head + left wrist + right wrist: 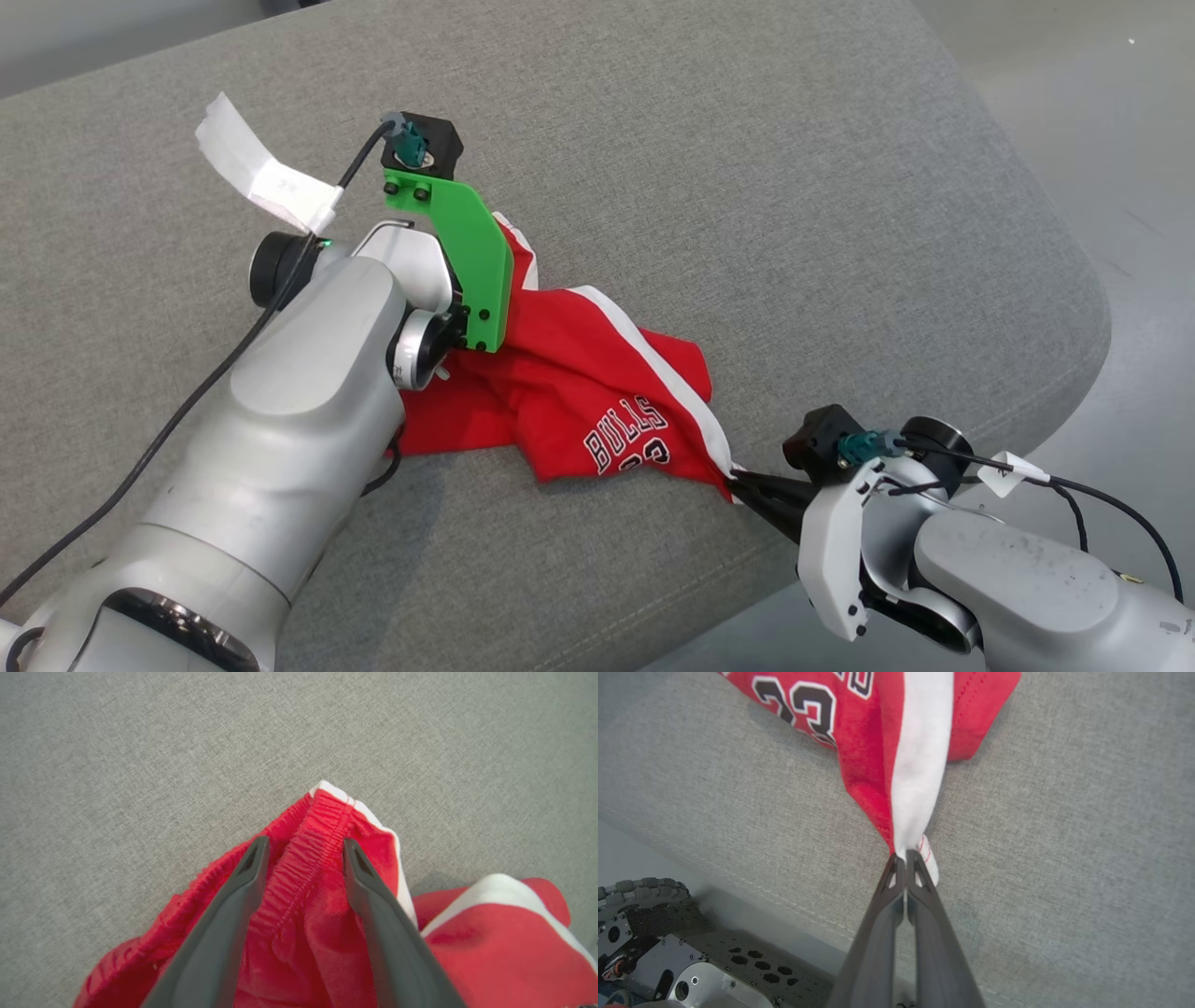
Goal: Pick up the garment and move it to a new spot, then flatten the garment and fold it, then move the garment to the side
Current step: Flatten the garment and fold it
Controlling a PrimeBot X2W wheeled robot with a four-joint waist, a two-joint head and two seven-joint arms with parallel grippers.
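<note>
- Red garment (579, 373), shorts with a white side stripe, lies bunched on the grey cushion (747, 168) between the two claws.
- Right claw (905, 861): fingers pinched tight on a striped hem corner, with the cloth fanning out ahead of the tips.
- Left claw (306, 847): fingers spread, straddling the elastic waistband, not yet clamped.
- Assessment: early stage. The garment is neither flat nor folded. Flattening and folding are both outstanding. Whether relocation is done cannot be told.

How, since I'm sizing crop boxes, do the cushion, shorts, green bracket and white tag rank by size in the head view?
1. cushion, by far.
2. shorts, partly covered.
3. green bracket.
4. white tag, close to the bracket's size, so that pair is unsure.
</note>
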